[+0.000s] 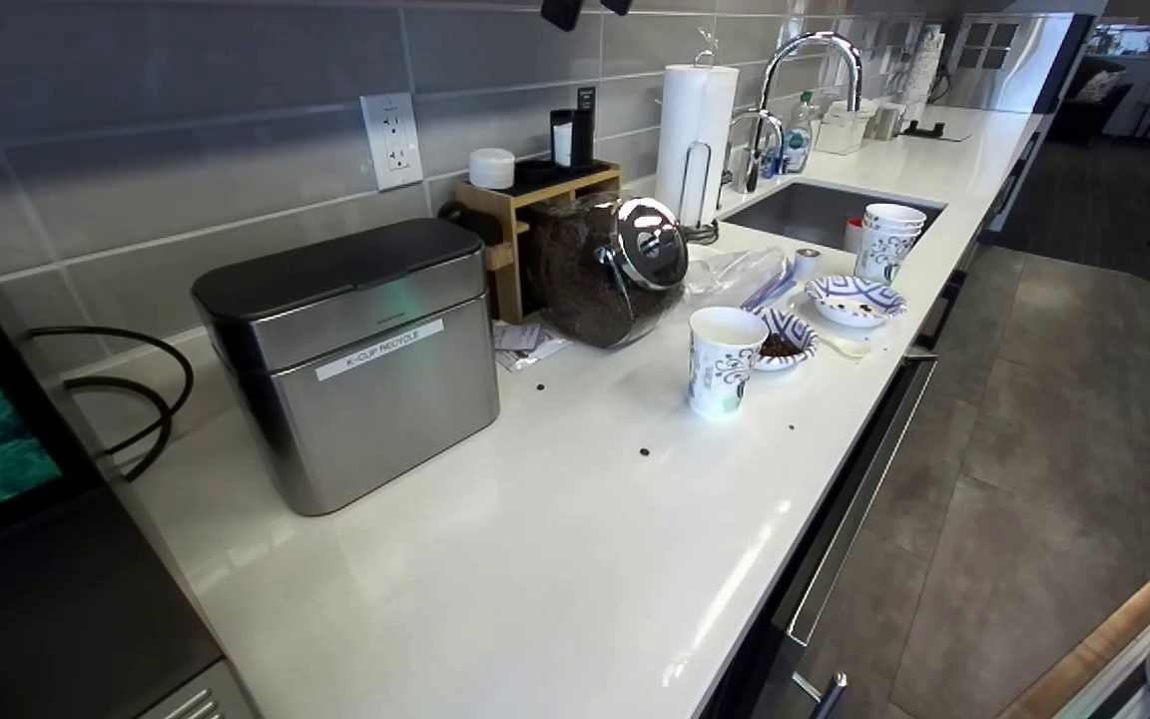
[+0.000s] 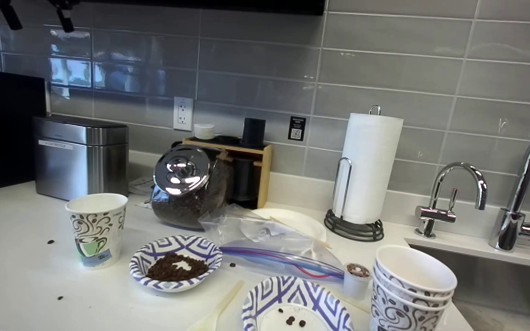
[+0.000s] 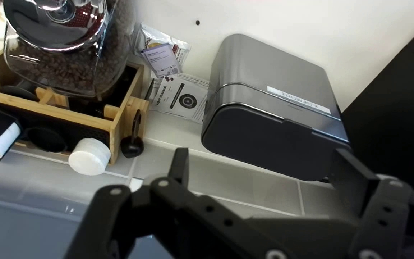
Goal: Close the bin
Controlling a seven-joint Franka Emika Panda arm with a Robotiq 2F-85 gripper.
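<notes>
So the hand (image 3: 261, 154) hangs up there, fingers (image 3: 180, 167) wide apart, K-Cup recycle bin (image 3: 253, 68) below it, lid (image 3: 261, 138) already down.

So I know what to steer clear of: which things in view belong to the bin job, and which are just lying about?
For the job: bin, its lid (looks shut), tool (open).
Just lying about: coffee jar, paper towels, zip bag, bowls, cup, cup stack, wooden rack.

Glossy grey wall tiles (image 2: 394, 36), 1 outlet (image 2: 183, 113), shiny white countertop (image 1: 495, 599), brownish floor (image 1: 1044, 409)
</notes>
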